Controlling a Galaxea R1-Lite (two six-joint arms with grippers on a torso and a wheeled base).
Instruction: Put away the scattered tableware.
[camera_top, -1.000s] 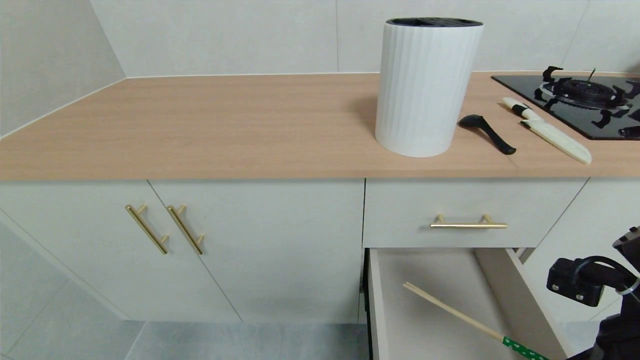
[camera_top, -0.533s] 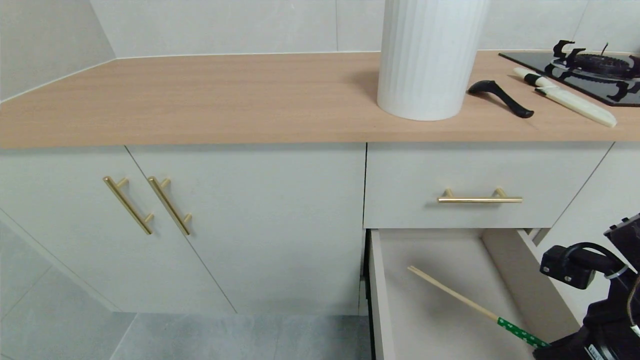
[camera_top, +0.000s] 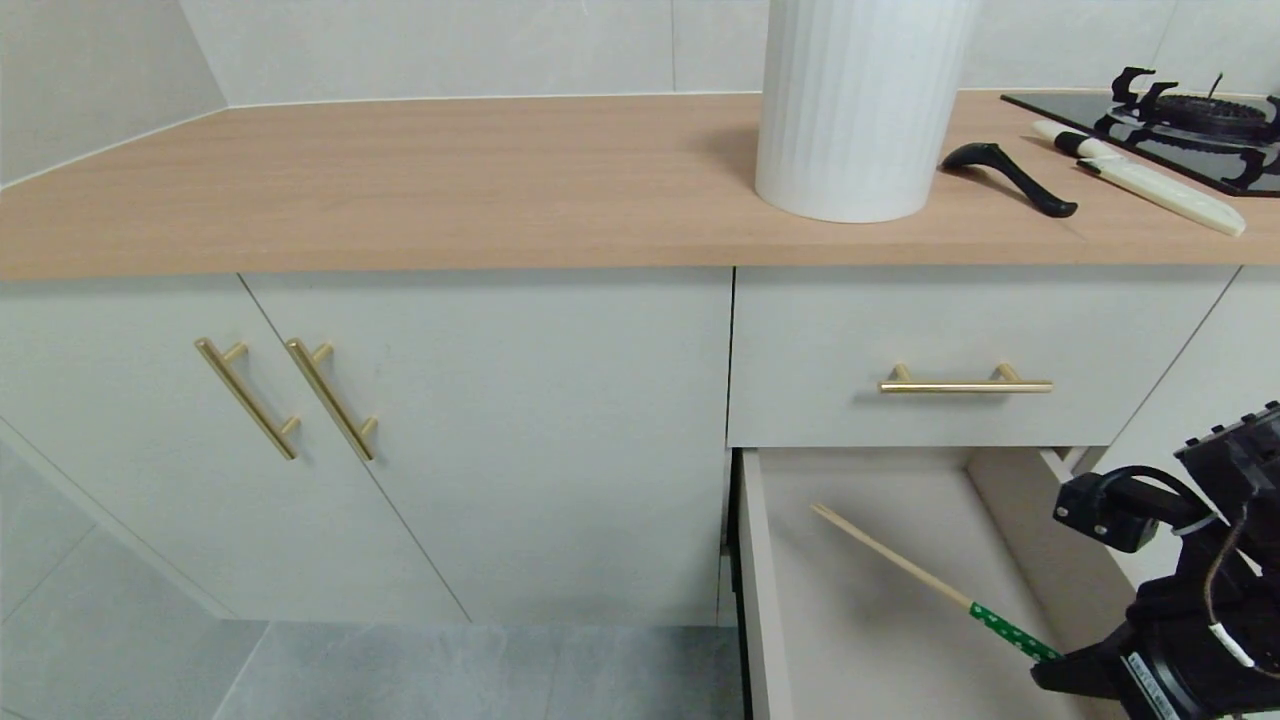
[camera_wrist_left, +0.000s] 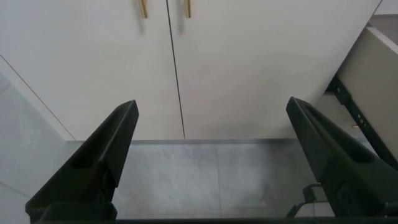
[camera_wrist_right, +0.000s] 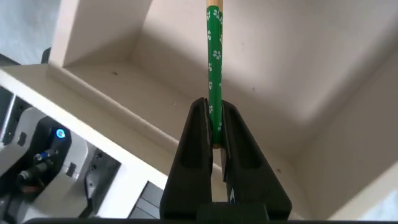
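Green-ended wooden chopstick is clamped in the right gripper's jaws, its bare tip pointing to 10 o'clock over the open drawer. Contact with the drawer floor is indeterminate. Left gripper jaws stand apart, facing the cabinet doors.

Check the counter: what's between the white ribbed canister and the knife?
In the head view, a black spoon lies on the countertop between the white ribbed canister and the knife.

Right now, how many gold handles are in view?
3: left door handle, right door handle beside it, drawer handle on the shut drawer; the open drawer's may be hidden.
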